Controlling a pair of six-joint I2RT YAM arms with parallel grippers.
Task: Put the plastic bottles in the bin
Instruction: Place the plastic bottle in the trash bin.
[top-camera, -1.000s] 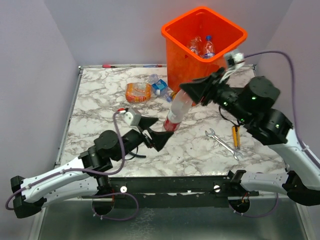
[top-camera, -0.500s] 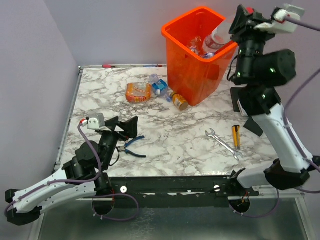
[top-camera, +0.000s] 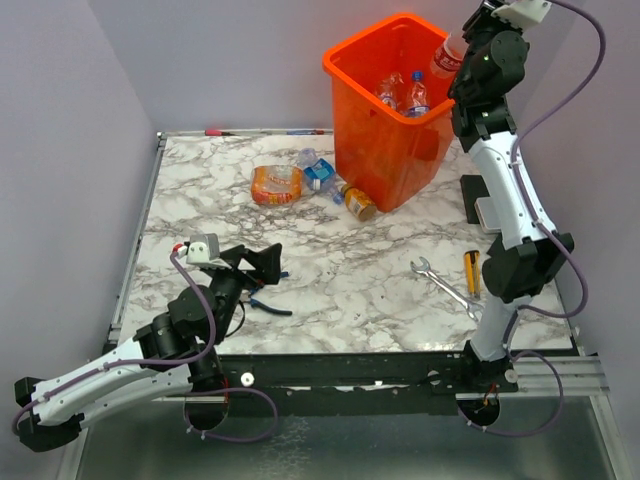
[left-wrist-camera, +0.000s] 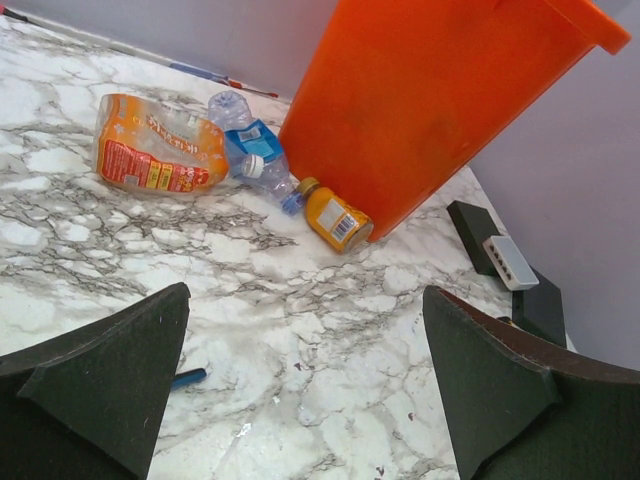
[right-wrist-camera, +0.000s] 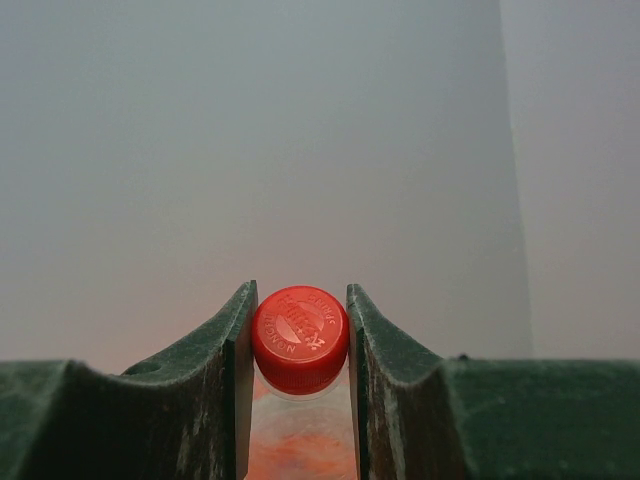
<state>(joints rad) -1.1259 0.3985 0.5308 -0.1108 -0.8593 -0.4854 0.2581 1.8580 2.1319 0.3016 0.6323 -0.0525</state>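
Note:
My right gripper (top-camera: 466, 48) is raised high at the bin's right rim and is shut on a clear bottle (top-camera: 446, 58) with a red cap (right-wrist-camera: 300, 335). The fingers (right-wrist-camera: 225, 390) pinch the cap from both sides. The orange bin (top-camera: 372, 140) holds two bottles (top-camera: 402, 92). On the table left of the bin lie a crushed orange-label bottle (top-camera: 277, 184), a blue-label bottle (top-camera: 318, 171) and a small yellow bottle (top-camera: 358, 202). All three show in the left wrist view: orange (left-wrist-camera: 155, 155), blue (left-wrist-camera: 252, 150), yellow (left-wrist-camera: 335, 218), beside the bin (left-wrist-camera: 430, 110). My left gripper (top-camera: 262, 262) (left-wrist-camera: 305, 390) is open and empty, well above the near left of the table.
Blue-handled pliers (top-camera: 266, 296) lie under my left gripper. A steel wrench (top-camera: 446, 288) and a yellow-black tool (top-camera: 472, 272) lie at the near right. Black boxes (left-wrist-camera: 495, 250) sit right of the bin. A pen (top-camera: 225, 131) lies along the far edge.
My right arm has swung up from the table with the red-cap bottle to the bin's right rim. My left gripper has left that bottle and drawn back near-left.

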